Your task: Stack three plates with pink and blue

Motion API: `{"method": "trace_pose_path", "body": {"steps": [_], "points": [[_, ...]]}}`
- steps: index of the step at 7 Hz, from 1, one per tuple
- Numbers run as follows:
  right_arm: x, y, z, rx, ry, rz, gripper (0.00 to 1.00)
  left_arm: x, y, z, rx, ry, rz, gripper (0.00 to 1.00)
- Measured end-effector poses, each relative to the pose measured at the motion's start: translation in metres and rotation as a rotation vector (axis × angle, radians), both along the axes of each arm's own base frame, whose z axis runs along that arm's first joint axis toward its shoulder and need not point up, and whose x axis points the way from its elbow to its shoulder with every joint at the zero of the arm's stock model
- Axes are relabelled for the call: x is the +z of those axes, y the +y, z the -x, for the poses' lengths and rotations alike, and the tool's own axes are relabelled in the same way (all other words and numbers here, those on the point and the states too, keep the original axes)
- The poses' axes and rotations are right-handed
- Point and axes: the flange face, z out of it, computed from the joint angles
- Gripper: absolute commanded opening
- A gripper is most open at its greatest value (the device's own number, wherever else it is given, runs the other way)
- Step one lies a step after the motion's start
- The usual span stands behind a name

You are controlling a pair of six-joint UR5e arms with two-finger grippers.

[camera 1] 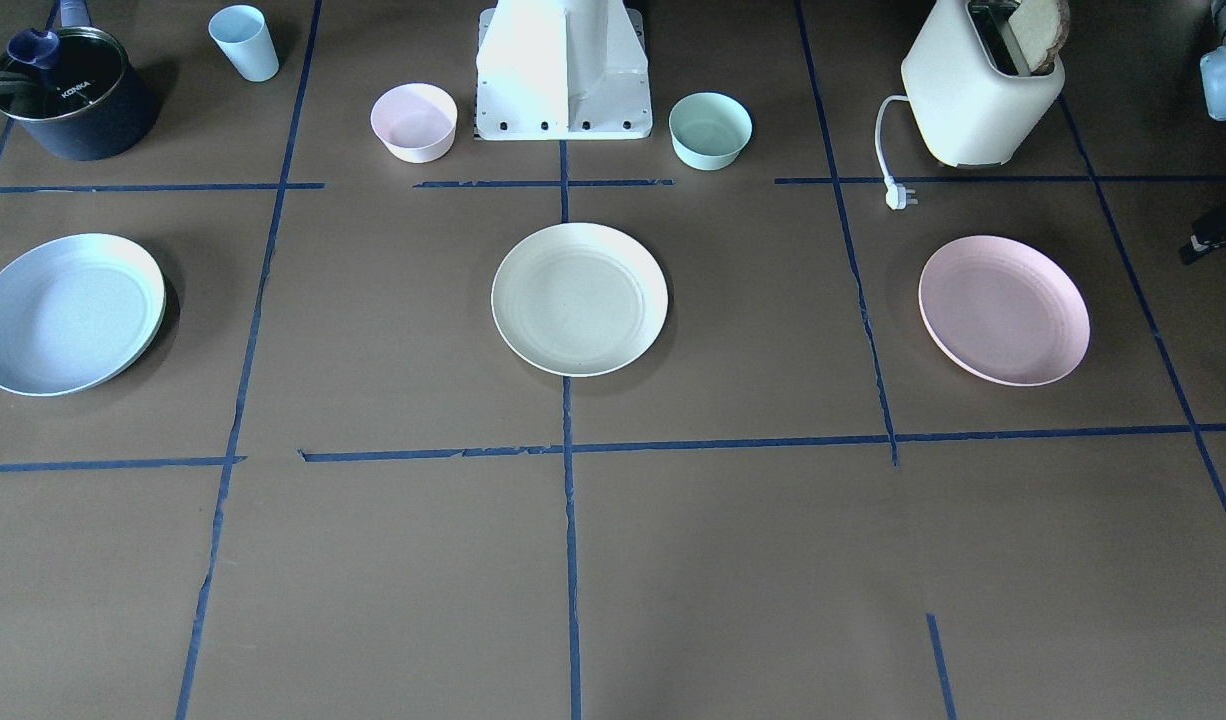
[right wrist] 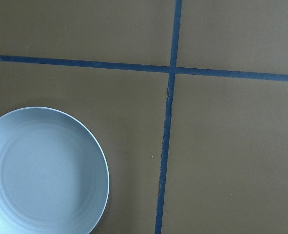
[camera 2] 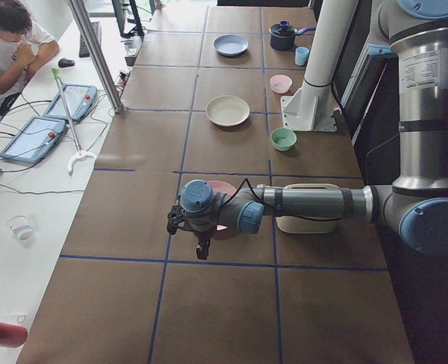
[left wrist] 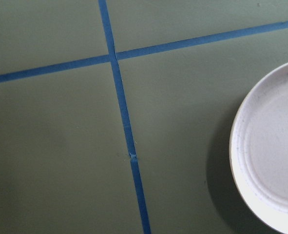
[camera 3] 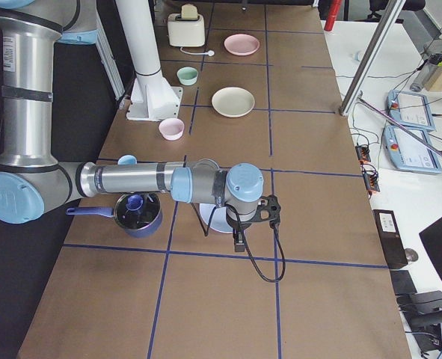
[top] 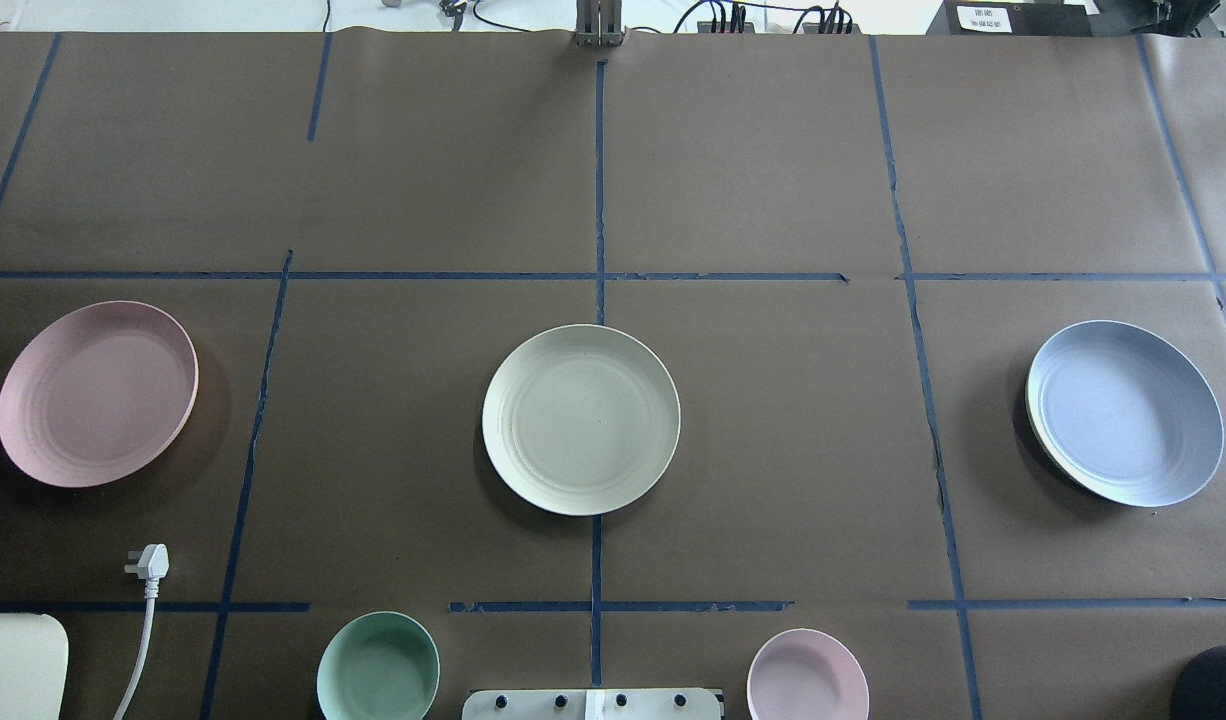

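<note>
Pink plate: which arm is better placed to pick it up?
Left. The left arm hangs beside the pink plate, which shows in its wrist view; the right arm is by the blue plate across the table.

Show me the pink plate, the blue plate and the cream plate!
pink plate [top: 98, 393]: overhead view, its middle.
blue plate [top: 1125, 412]: overhead view, its middle.
cream plate [top: 581, 419]: overhead view, its middle.

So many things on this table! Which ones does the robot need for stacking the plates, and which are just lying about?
Needed for the job:
cream plate
pink plate
blue plate

Just lying about:
pink bowl
mint bowl
toaster
lidded pot
blue cup
</note>
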Motion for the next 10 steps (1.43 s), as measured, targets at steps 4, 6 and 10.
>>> {"method": "trace_pose_path", "body": {"steps": [4,6,10], "points": [[0.005,0.000,0.001,-0.003,-0.004,0.009,1.00,0.032,-0.015,-0.080,-0.017,0.050,0.031,0.96],[0.006,0.000,0.002,-0.003,-0.015,0.012,1.00,0.034,-0.012,-0.098,0.009,0.060,0.031,0.76],[0.006,-0.002,0.005,-0.012,-0.021,0.010,1.00,0.028,-0.010,-0.122,0.053,0.067,0.019,0.00]]}}
